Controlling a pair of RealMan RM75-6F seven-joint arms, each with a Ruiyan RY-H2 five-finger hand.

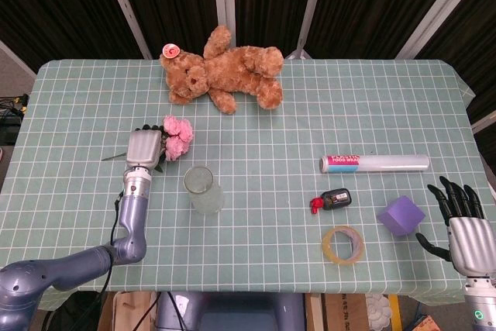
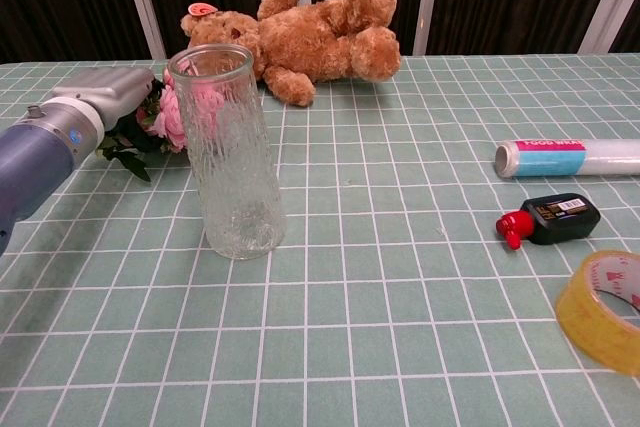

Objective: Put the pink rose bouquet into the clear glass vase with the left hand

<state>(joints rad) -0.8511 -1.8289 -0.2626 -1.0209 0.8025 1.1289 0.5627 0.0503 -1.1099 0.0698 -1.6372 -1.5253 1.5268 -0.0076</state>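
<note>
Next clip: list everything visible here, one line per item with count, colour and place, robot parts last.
rose bouquet: 1, pink, left, in the left hand
vase: 1, clear glass, upright, near the bouquet
teddy bear: 1, brown, lying at far edge
roll tube: 1, clear and pink, right
small bottle: 1, black, red cap, lying down
tape ring: 1, yellow, front right
block: 1, purple, right
table: 1, green checked cloth
left hand: grey, holds bouquet
right hand: fingers apart, front right
</note>
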